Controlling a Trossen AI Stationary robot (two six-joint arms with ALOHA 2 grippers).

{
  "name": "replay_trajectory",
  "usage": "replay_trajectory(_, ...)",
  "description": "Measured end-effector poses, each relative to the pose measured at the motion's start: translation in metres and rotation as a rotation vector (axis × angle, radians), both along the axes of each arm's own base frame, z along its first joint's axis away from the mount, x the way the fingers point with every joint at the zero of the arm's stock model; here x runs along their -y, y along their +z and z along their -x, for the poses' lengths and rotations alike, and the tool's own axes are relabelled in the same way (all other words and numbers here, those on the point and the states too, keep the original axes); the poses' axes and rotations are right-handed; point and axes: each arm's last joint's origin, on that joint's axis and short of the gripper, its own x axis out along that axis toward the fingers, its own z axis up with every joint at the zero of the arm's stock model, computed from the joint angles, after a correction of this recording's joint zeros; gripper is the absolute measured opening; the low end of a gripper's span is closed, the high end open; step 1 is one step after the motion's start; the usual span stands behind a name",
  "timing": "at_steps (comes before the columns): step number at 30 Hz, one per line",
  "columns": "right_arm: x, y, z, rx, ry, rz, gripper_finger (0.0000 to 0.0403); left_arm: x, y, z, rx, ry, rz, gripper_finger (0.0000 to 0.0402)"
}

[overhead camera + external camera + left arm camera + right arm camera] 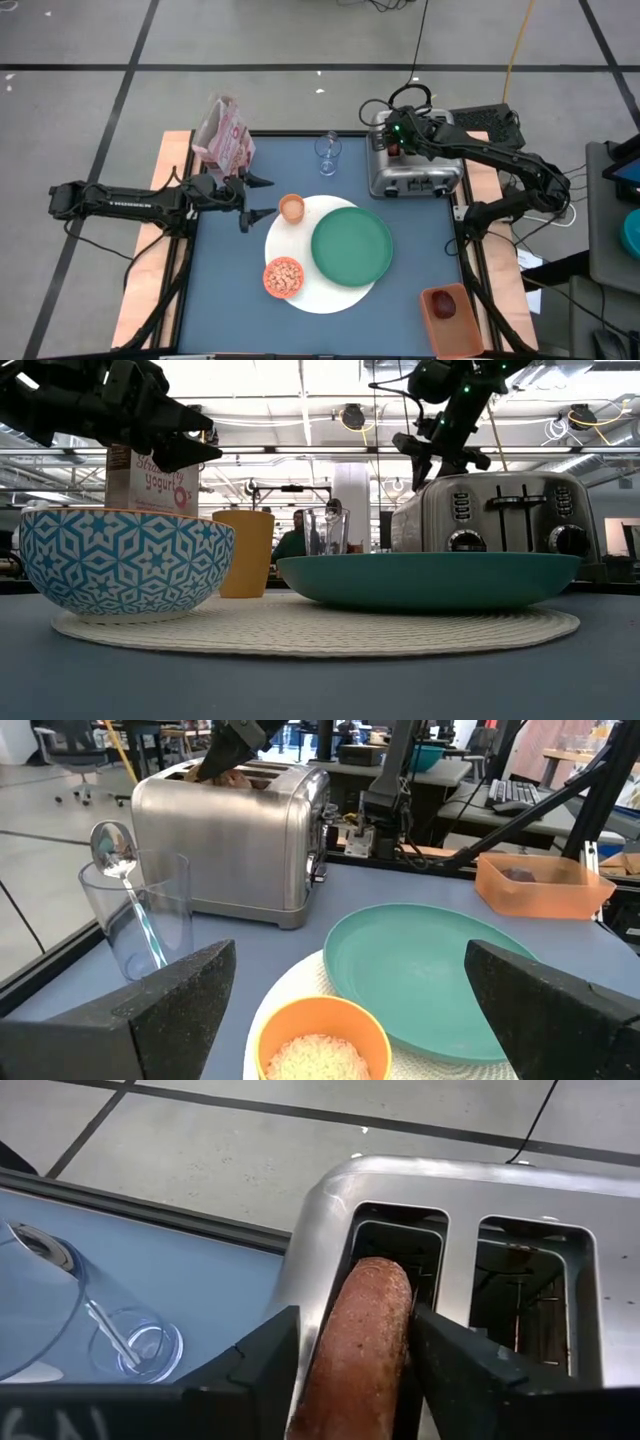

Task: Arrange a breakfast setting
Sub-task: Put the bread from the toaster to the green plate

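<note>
Right wrist view: right gripper over the toaster, jaws closing on the brown bagel, which stands on edge in a slot, likely to be gripped by its flat faces so it lifts straight out. Green plate sits bare on the white mat mid-desk, presumably the bagel's landing spot. Left gripper waits beside the orange cup, jaws spread. Glass holds the spoon.
</note>
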Motion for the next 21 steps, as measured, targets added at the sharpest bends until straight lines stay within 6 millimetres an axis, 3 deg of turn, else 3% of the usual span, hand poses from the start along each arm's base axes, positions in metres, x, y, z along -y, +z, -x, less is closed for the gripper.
replay_trajectory(10,0.0,-0.0008,0.0001,0.02,-0.024,-0.014,0.0119,0.0,0.0,0.0,0.0,0.0,0.0,0.0397)
replay_trajectory(21,0.0005,-0.0009,0.0009,0.004,-0.044,0.007,0.009,0.0,0.0,0.0,0.0,0.0,0.0,0.0397)
